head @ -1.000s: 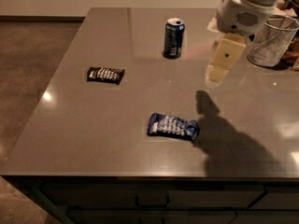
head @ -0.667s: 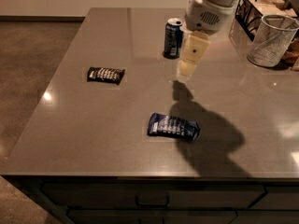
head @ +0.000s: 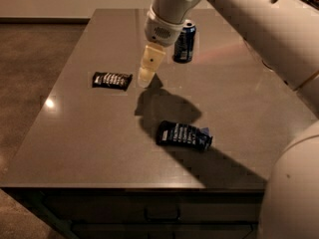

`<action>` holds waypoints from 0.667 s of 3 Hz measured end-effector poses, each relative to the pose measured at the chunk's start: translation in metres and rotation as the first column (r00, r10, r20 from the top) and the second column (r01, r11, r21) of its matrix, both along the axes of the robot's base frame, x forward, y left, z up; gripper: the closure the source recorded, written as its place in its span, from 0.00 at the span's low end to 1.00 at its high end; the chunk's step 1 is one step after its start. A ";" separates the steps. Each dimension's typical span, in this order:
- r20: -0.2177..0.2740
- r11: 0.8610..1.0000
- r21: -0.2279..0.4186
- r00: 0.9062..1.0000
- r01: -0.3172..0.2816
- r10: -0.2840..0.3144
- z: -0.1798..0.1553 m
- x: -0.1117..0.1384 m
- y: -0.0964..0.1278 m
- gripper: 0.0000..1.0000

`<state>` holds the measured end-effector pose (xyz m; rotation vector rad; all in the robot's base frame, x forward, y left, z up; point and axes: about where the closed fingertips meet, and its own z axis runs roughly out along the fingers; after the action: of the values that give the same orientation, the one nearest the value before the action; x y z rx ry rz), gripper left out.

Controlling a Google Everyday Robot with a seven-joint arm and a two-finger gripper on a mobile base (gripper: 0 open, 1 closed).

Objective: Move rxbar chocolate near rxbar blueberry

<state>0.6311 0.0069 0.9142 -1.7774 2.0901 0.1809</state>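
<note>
Since the arm fills the right side and runs off the edge, it partly covers the soda can [head: 184, 45], and I can't tell if the pincer [head: 144, 79] is apart or together. It's hanging just right of the rxbar chocolate [head: 112, 80], low over the counter [head: 75, 143]. A second ago it was way further right of the chocolate. The rxbar blueberry [head: 183, 135] lies well apart from the chocolate, near-right of it. Neither bar has moved.
</note>
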 end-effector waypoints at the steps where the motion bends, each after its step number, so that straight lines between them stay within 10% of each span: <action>1: -0.037 0.999 0.025 0.999 -0.033 0.034 -0.023 0.015 0.043 0.00; 2: -0.087 0.998 0.035 0.995 -0.056 0.059 -0.047 0.024 0.075 0.00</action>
<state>0.6549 0.0819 0.8673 -1.8424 2.0848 0.3122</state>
